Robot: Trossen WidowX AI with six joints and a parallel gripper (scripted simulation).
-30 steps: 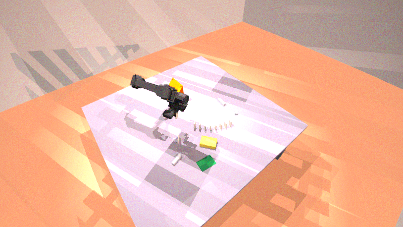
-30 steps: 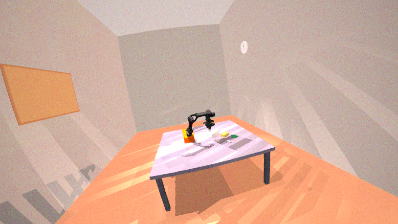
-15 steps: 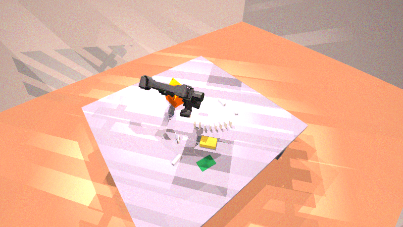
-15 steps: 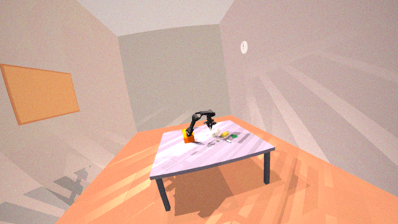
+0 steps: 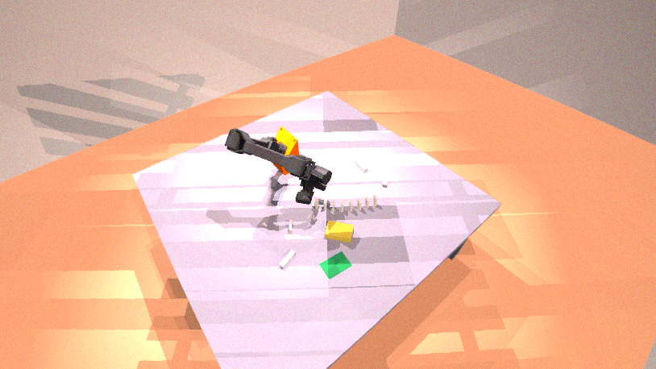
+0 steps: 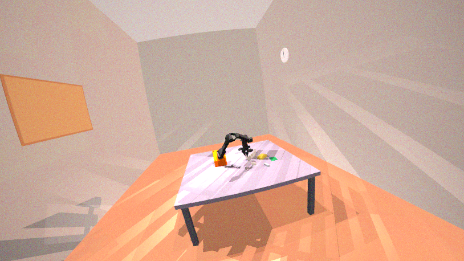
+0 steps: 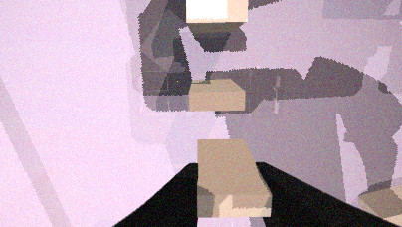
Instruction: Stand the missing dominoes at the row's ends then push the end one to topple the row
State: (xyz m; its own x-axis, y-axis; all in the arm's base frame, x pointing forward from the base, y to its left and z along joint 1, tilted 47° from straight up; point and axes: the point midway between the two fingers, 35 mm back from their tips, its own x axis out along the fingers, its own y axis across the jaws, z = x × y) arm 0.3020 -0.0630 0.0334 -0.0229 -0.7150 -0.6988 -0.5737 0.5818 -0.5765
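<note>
My gripper (image 7: 225, 171) (image 6: 247, 156) points down, shut on a beige domino (image 7: 221, 154), held upright. In the top view the arm hides the fingertips and the held domino. A curved row of several standing dominoes (image 5: 342, 205) runs right from just beside the gripper. The row's near end domino (image 7: 217, 101) (image 5: 316, 203) is straight ahead of the held one, with a gap between, and another domino (image 7: 214, 11) stands beyond it. A loose domino (image 5: 290, 226) (image 7: 382, 203) is off to the side of the row's left end; its pose is hard to tell. Whether the held domino touches the table is unclear.
A yellow block (image 5: 339, 231) (image 6: 261, 156) lies close in front of the row, with a green patch (image 5: 335, 264) (image 6: 273, 158) beyond. White pieces lie at the front (image 5: 287, 259) and behind the row (image 5: 360, 166). A small white piece (image 5: 384, 184) is near the row's right end.
</note>
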